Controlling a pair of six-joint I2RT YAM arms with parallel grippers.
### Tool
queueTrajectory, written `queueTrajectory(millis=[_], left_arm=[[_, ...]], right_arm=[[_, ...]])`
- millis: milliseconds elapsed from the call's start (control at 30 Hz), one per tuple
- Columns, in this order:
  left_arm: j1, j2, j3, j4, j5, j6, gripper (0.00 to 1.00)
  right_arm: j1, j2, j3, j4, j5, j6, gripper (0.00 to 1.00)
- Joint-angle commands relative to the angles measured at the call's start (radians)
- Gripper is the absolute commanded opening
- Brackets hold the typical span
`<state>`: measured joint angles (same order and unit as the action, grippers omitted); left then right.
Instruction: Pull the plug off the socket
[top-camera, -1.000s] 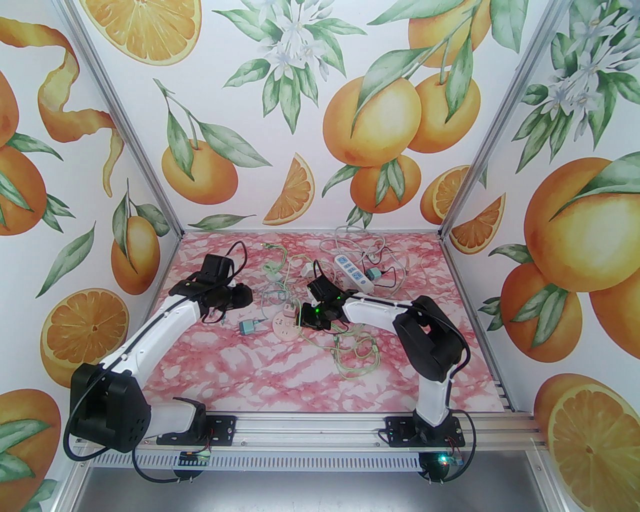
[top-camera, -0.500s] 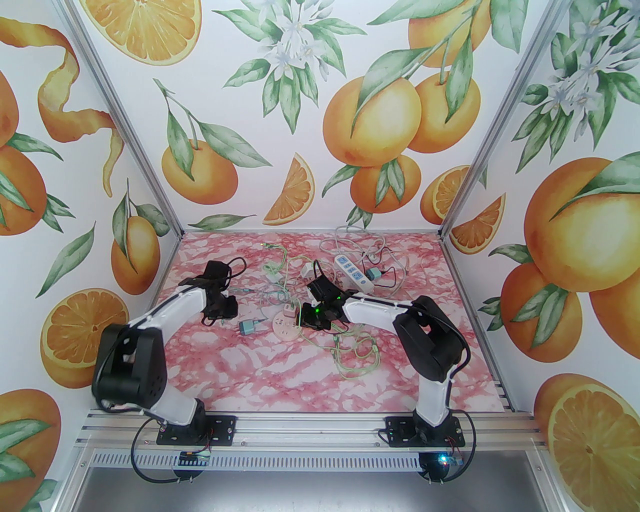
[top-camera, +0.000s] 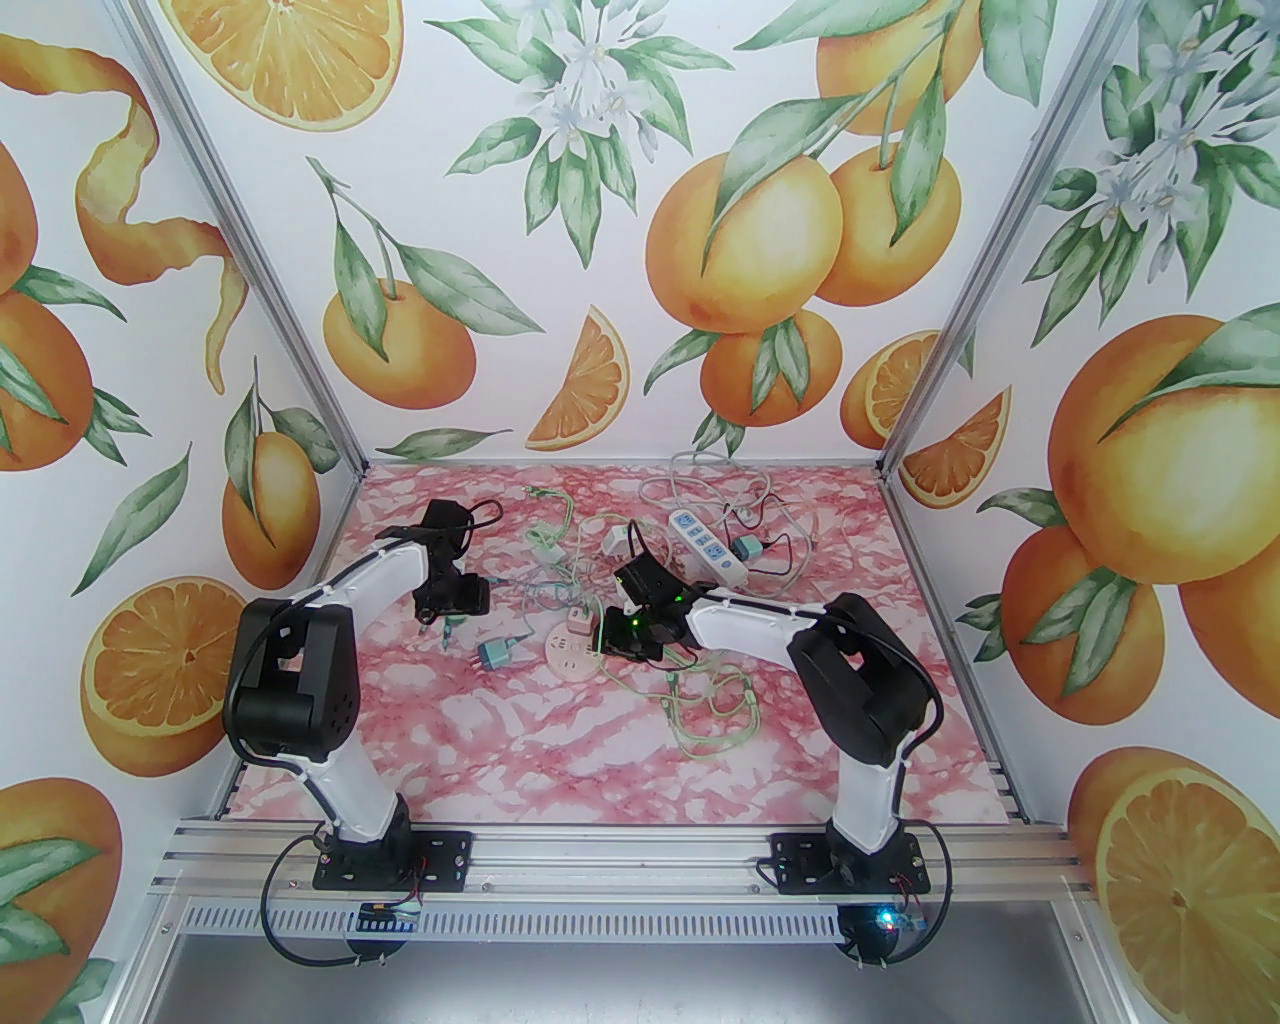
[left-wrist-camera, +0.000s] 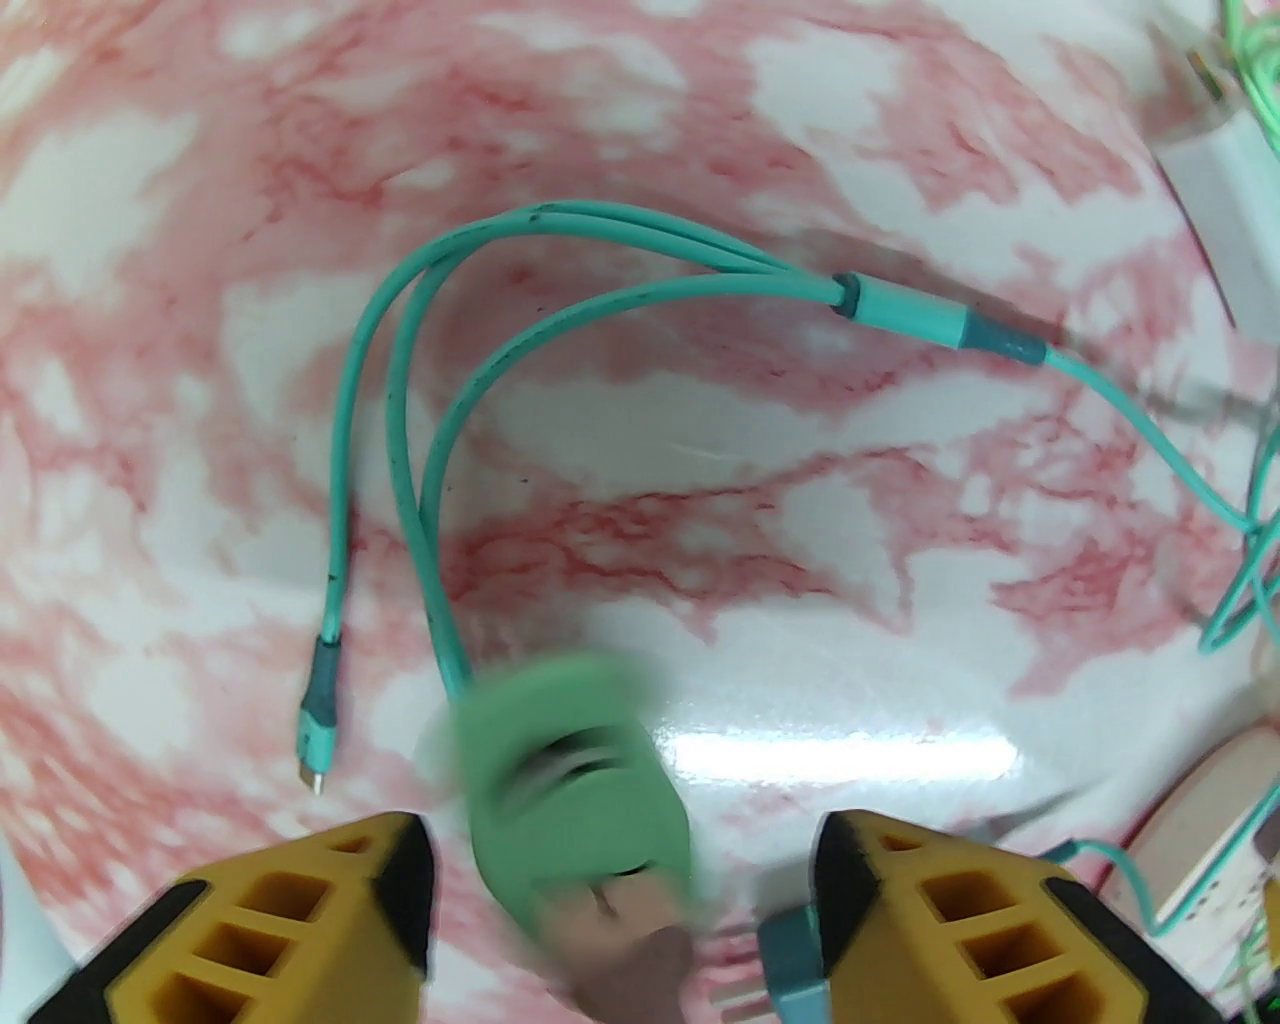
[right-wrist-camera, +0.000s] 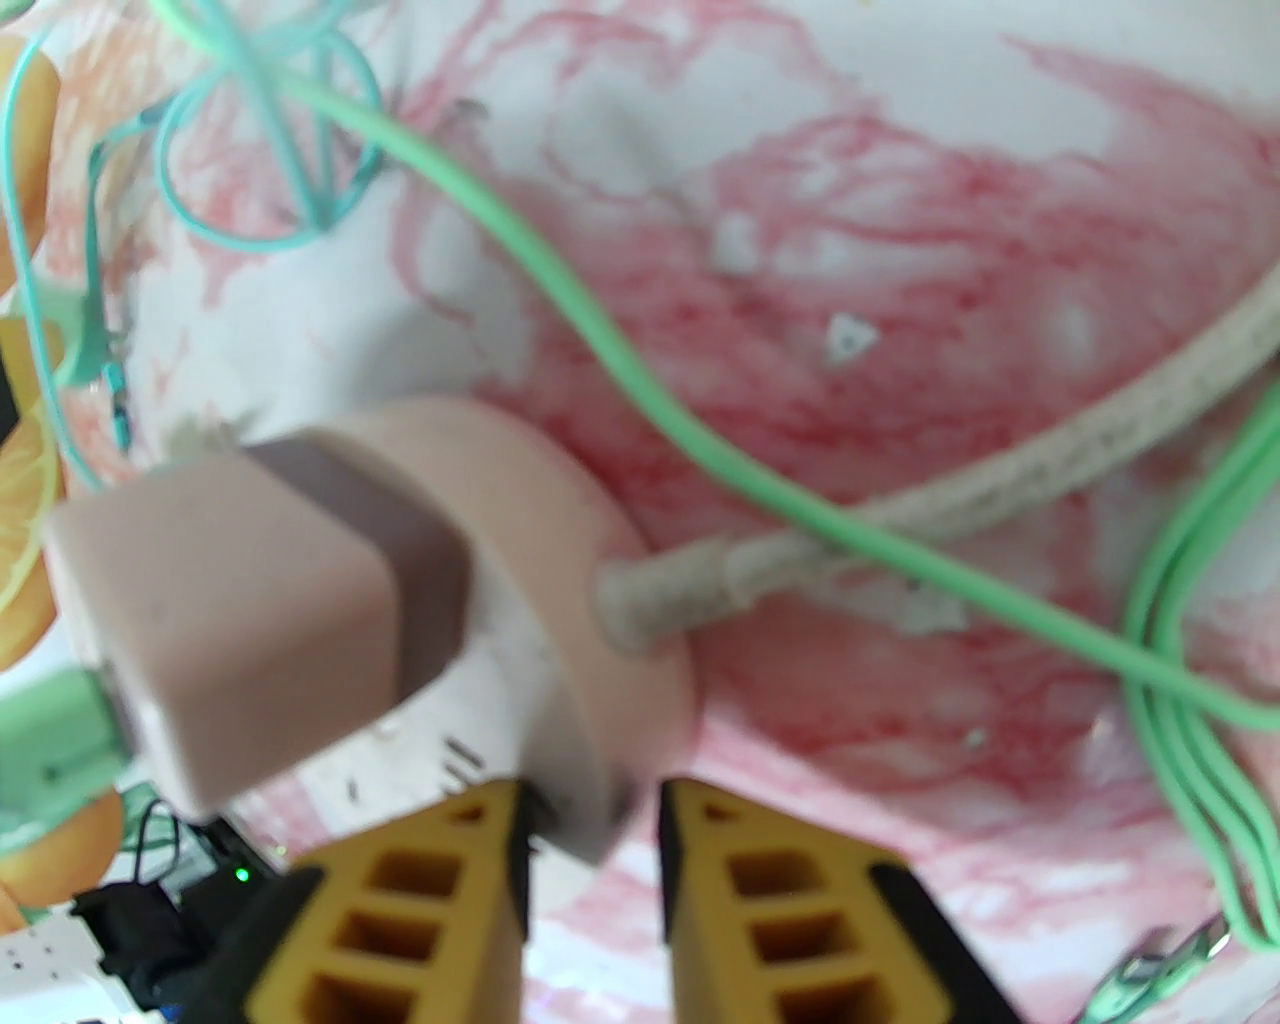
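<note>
Looking from the left side, I see the left hand (left-wrist-camera: 620, 850) low over the table (top-camera: 560, 760) with its yellow fingers wide apart. A blurred green connector (left-wrist-camera: 575, 790) is between them, and I judge that it touches neither finger. Just to the right a teal plug (top-camera: 492, 655) lies on the table with its pins bare. It is near the round socket (right-wrist-camera: 560, 500) but apart from it, so this plug seems already out. The round socket holds a pink plug (right-wrist-camera: 250, 600), which still sits in it with a green cable at its end. The right hand (right-wrist-camera: 590, 800) is narrow and pinches the rim of this socket, I think to keep it down. So the task looks partly done; the pink plug is perhaps left to pull. Further right lies a white power strip (top-camera: 705, 545). A small teal adapter (top-camera: 745, 548) is just beside it, and I cannot tell if it is plugged in.
</note>
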<state>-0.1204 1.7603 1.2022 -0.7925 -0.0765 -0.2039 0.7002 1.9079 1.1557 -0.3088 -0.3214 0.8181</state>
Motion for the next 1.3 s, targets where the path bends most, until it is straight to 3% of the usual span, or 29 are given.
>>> queueTrajectory(millis=[0,333,500,600,800,1000,1267], left_arm=[[0.001,-0.066,0.036,-0.036,0.057,-0.003,0.73],[-0.003,-0.213,0.023,-0.061,0.133,-0.036,0.79],[-0.009,-0.26,-0.02,0.001,0.223,-0.091,0.8],[-0.019,-0.281,-0.074,0.084,0.311,-0.132,0.78],[-0.077,-0.272,-0.167,0.209,0.376,-0.198,0.69],[-0.128,-0.27,-0.233,0.273,0.412,-0.287,0.59],[-0.156,-0.334,-0.298,0.299,0.364,-0.339,0.55]], right_arm=[[-0.009,0.047,-0.058,-0.177,0.157,-0.013,0.29],[-0.03,-0.099,-0.006,-0.221,0.236,-0.079,0.4],[-0.047,-0.184,-0.01,-0.252,0.293,-0.098,0.42],[-0.047,-0.243,-0.019,-0.251,0.325,-0.107,0.46],[-0.005,-0.322,-0.029,-0.177,0.323,-0.134,0.57],[0.062,-0.24,0.081,-0.186,0.298,-0.244,0.62],[0.105,-0.058,0.287,-0.335,0.359,-0.137,0.64]])
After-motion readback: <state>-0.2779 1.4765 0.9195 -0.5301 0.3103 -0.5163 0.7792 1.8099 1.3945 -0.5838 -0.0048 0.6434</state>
